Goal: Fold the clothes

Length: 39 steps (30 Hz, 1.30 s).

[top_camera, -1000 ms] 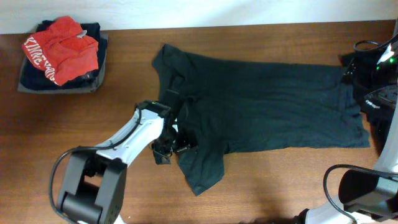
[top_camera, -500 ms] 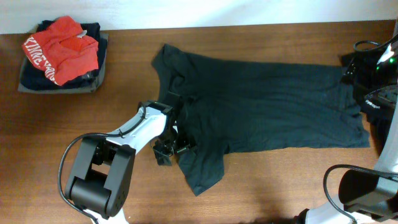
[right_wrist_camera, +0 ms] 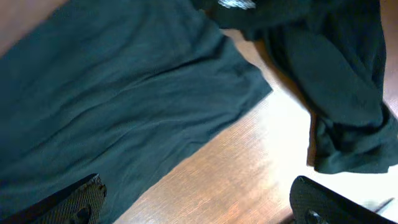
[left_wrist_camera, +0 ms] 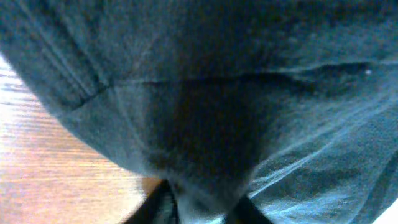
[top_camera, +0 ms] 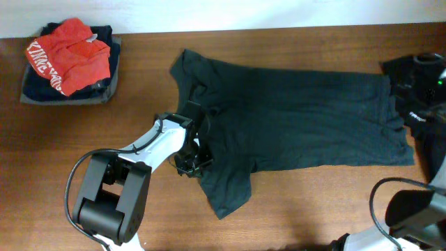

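Observation:
A dark green T-shirt [top_camera: 300, 118] lies spread flat across the wooden table [top_camera: 313, 202], with one sleeve pointing toward the front edge. My left gripper [top_camera: 191, 162] sits at that sleeve's left edge. In the left wrist view the shirt [left_wrist_camera: 249, 74] fills the frame, and a fold of it is pinched in my left gripper [left_wrist_camera: 199, 208]. My right gripper [right_wrist_camera: 199, 205] hovers open over bare wood beside the shirt's hem corner [right_wrist_camera: 249, 87], holding nothing.
A stack of folded clothes [top_camera: 70, 59] with a red garment on top sits at the back left corner. A second dark garment [right_wrist_camera: 336, 81] lies crumpled at the right end, next to the right arm [top_camera: 425, 77].
My left gripper has closed on the sleeve's edge where it stood open before. The right arm has shifted slightly at the right end.

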Each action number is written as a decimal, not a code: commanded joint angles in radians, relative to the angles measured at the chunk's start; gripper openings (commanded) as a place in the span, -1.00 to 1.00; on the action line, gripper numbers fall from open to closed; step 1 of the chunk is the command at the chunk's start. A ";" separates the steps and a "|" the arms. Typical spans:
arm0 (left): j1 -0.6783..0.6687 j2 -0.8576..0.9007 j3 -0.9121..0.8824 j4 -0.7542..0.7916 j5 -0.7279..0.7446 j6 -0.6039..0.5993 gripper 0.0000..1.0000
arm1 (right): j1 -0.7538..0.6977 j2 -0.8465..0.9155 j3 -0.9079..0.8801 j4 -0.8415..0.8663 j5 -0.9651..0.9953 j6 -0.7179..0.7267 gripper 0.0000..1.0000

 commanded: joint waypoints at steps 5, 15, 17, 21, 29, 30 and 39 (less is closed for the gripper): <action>0.005 0.008 0.000 0.009 0.000 0.002 -0.88 | -0.138 -0.026 -0.168 0.088 -0.086 0.009 0.98; 0.005 0.008 0.000 0.009 0.002 0.002 -0.94 | -0.226 -0.025 -0.568 0.414 -0.243 0.009 0.98; 0.005 0.008 0.000 0.009 0.005 0.002 -0.94 | -0.238 -0.025 -0.615 0.466 -0.244 0.009 0.98; 0.005 0.008 0.000 0.008 0.007 0.002 -0.94 | -0.271 -0.010 -0.651 0.536 -0.230 0.010 0.98; 0.010 0.008 0.000 0.009 0.007 0.002 -0.96 | -0.352 0.032 -0.678 0.595 -0.225 0.050 0.99; 0.012 0.008 0.000 0.009 0.008 0.002 -0.96 | -0.350 0.037 -0.678 0.599 -0.225 0.050 0.99; 0.014 0.008 0.000 0.000 0.015 0.003 -0.97 | -0.345 0.145 -0.682 0.639 -0.191 0.055 0.75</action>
